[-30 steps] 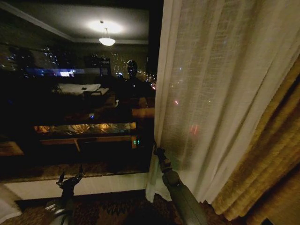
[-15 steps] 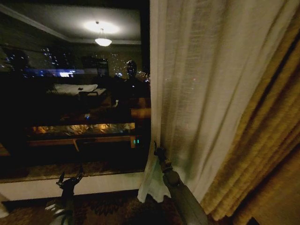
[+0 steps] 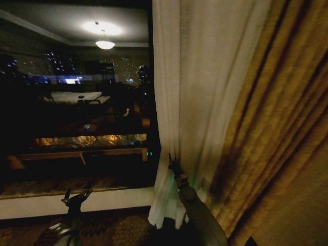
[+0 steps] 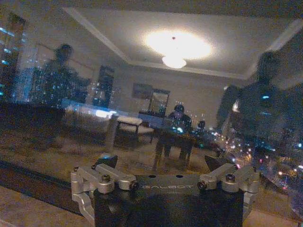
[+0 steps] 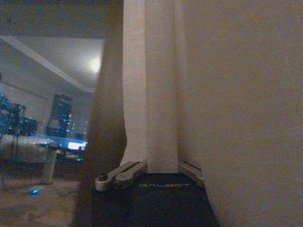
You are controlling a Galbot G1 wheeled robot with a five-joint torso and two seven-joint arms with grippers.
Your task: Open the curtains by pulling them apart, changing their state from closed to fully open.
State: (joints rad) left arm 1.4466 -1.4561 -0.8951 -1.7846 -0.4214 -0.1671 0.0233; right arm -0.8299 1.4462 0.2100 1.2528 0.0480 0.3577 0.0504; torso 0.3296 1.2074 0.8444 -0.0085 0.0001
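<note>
Right gripper [image 3: 170, 163], at lower centre of the head view, is clamped on the sheer curtain's [image 3: 171, 77] leading edge; fabric rises directly above it. Left gripper [image 3: 77, 197] hangs spread wide at lower left.

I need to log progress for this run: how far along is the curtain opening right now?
Done: the window glass on the left stands uncovered. In hand: the right gripper is shut on the edge of the sheer curtain, which is bunched against the gold drape; the right wrist view shows fabric between its fingers. The left gripper hangs low and open, holding nothing. Left: releasing that panel; the other panel's state can't be judged.
</note>
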